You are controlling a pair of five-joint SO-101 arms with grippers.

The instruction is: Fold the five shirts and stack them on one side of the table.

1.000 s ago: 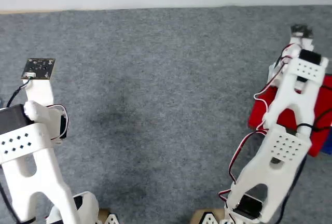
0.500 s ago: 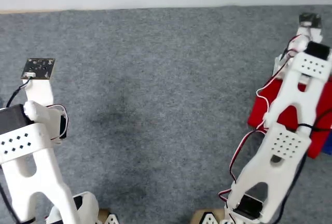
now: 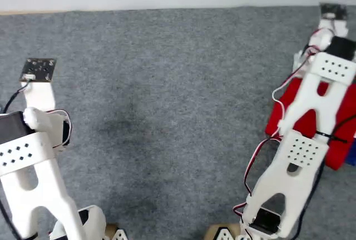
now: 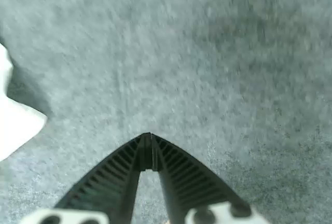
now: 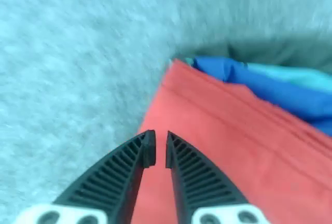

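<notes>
Fingers of the left gripper (image 4: 150, 154) are pressed together at their tips and pinch nothing; bare grey bench (image 3: 167, 84) lies beneath them. In the high view the left arm (image 3: 28, 156) rises from its base at about 7 o'clock. It is bent at the elbow, and its wrist and small camera board (image 3: 38, 69) sit at about 9 o'clock, near the bench edge.

At 3 o'clock lies the folded red shirt (image 3: 349, 104), flat and on top of a stack. Its edges sit askew to the bench. One corner points in toward the bench's middle, and the edge that shows on the inner side runs from about 7 o'clock toward 1 o'clock. Its long axis cannot be told, since the right arm (image 3: 300, 151) crosses it and its far side runs out of frame. A blue shirt (image 5: 270, 86) sticks out from under the red one along one edge, with a teal layer (image 5: 295, 76) showing just past it. In the high view a sliver of blue shows at about 4 o'clock.

The right arm stretches almost straight from its base at 5 o'clock up to about 2 o'clock and passes over the red shirt. The right gripper (image 5: 155, 149) hangs over the shirt near its corner. Its fingers are parted by a narrow slit and grip nothing.
</notes>
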